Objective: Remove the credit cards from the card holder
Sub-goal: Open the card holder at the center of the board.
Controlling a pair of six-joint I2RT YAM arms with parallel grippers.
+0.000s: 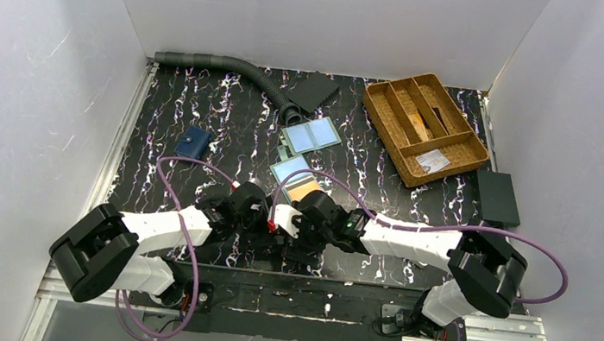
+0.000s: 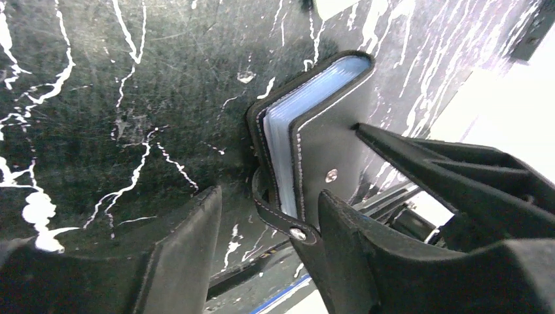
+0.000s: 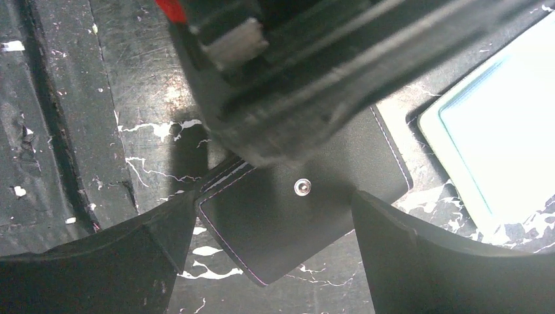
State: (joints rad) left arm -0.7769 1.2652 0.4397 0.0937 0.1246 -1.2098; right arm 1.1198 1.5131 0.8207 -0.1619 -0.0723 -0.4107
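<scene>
The grey-green card holder (image 1: 296, 178) lies open on the mat, with a blue card (image 1: 288, 169) and an orange card (image 1: 303, 189) in its pockets. Its pale edge also shows in the right wrist view (image 3: 497, 131). A flat, black-grey card-like item lies at the back, by the hose. Both grippers meet just in front of the holder, over a black leather snap wallet (image 3: 288, 222). My left gripper (image 2: 268, 255) is open, with the wallet's snap strap (image 2: 288, 226) between its fingers. My right gripper (image 3: 275, 255) is open, straddling the wallet's corner and holding nothing.
A bifold with two pale blue panels (image 1: 311, 135) lies behind the holder. A small navy wallet (image 1: 193, 141) is at the left. A wicker tray (image 1: 426, 127) is at the back right, a black box (image 1: 497, 197) at the right edge, and a grey hose (image 1: 224, 65) at the back.
</scene>
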